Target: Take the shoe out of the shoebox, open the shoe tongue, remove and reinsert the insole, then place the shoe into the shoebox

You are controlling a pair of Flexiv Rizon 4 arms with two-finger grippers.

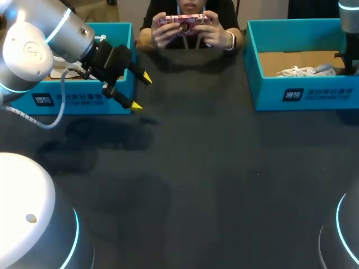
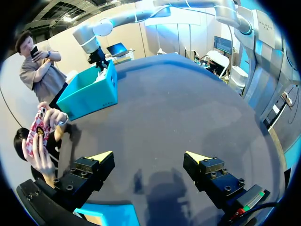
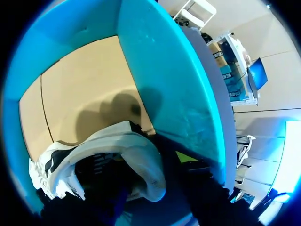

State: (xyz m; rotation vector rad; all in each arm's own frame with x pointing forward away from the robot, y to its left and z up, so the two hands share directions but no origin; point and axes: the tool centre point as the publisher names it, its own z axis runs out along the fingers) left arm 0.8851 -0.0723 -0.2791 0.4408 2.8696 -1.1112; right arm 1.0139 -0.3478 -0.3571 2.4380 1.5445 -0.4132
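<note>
Dark table [image 1: 213, 168] is carrying two teal boxes, and the white shoe [image 3: 117, 146] is lying inside the right shoebox [image 1: 303, 92]. Right gripper [image 3: 150, 181] is sitting low right at the shoe, and it is open, though I cannot tell how far or whether it is still moving. Left gripper [image 1: 141, 92] is hovering spread wide and empty by the left box [image 1: 84, 101].

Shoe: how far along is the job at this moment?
Nearly everything looks done: the shoe lies in the right shoebox. In hand: the right arm is down in that box, over the shoe. Still to do: letting go of the shoe, drawing the right arm back. The left gripper hangs open, empty.
</note>
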